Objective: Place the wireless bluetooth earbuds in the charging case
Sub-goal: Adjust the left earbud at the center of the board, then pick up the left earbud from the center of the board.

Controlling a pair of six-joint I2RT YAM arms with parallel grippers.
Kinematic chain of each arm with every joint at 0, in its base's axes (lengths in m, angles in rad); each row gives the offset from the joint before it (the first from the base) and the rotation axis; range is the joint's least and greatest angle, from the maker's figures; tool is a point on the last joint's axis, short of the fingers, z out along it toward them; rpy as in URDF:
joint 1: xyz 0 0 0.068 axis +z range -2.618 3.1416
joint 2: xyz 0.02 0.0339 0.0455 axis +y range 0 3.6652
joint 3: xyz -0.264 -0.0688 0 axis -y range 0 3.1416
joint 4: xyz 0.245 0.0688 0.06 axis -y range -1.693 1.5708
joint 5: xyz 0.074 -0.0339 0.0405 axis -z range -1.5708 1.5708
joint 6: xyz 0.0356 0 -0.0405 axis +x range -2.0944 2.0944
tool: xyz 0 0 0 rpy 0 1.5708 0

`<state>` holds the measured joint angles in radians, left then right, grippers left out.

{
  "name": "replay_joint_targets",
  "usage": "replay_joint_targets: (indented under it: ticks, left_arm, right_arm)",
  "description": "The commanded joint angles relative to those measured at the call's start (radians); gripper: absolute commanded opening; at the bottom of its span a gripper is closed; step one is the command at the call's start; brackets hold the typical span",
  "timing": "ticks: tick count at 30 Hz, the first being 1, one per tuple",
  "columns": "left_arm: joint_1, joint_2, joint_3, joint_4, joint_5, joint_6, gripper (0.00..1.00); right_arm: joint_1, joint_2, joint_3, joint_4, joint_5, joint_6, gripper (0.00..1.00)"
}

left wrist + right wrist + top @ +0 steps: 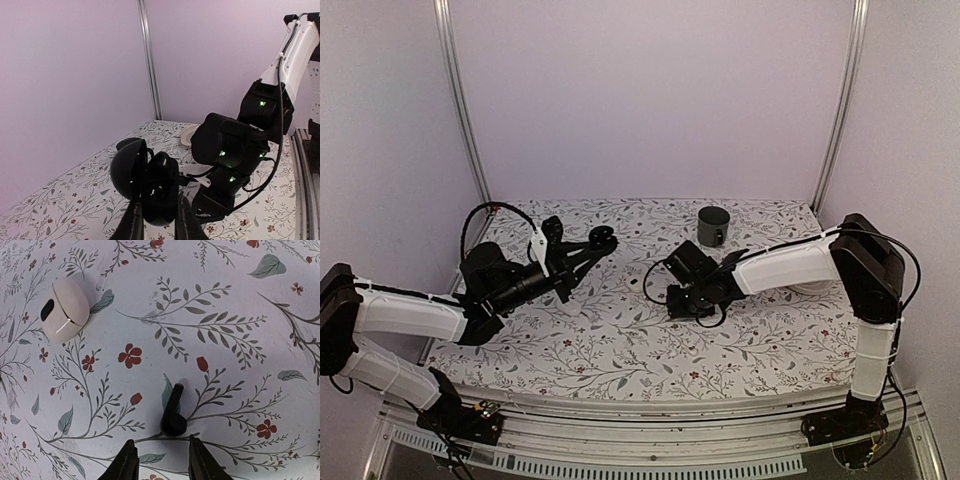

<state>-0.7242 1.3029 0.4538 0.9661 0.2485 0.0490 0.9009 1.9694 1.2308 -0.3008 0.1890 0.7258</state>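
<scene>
Two grippers in view over floral table (620, 350). L gripper (157, 212) clamps charging case (150, 190), lid open, held up off the table. R gripper (161, 442) is low, fingers partly open, nothing held; one black earbud (173, 415) lies on table just ahead between them. White oval device (65, 310) lies well apart. Grey mug (713, 225) stands at back.
</scene>
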Motion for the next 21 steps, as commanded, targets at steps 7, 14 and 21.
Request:
replay_joint_targets:
  ticks: [7, 14, 21]
  left_arm:
    - [0.011, -0.009, 0.018, 0.002, 0.005, -0.011, 0.00]
    - [0.011, -0.011, 0.014, 0.003, 0.003, -0.011, 0.00]
    - [0.011, -0.010, 0.017, 0.003, 0.005, -0.011, 0.00]
  right_arm:
    - [-0.002, 0.074, 0.097, -0.079, 0.067, 0.029, 0.33]
    - [0.001, 0.088, 0.106, -0.091, 0.069, 0.034, 0.32]
    - [0.005, 0.114, 0.127, -0.094, 0.065, 0.026, 0.29]
